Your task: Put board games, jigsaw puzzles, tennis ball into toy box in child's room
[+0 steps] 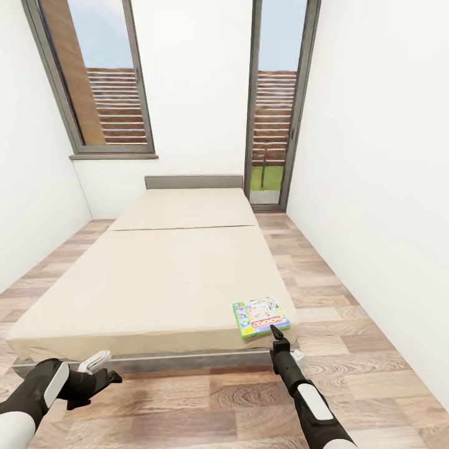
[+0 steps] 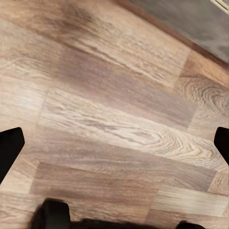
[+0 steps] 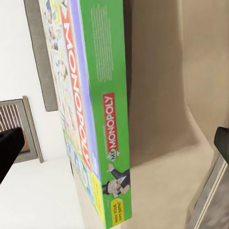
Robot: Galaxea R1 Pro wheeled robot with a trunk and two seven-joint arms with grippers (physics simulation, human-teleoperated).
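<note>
At the bed's (image 1: 156,274) near right corner, my open right gripper (image 1: 275,331) faces the board game (image 1: 260,315); I'd straddle its edge squarely before closing.

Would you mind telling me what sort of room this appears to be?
Probably a bedroom: a low beige bed with a dark grey headboard fills the wood-plank floor, with a green-and-white board game box at its corner.

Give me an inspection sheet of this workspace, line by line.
Surface: bed, beige mattress, mostly bare.
Job's things: one green and white board game lying flat near the bed's front right corner.
Clutter: nothing seen.
Grippers: right gripper open, lined up at the game's front edge; left gripper open, low over the wood floor, holding nothing.
Cables: nothing seen.
Surroundings: white walls, window, glazed door.
</note>
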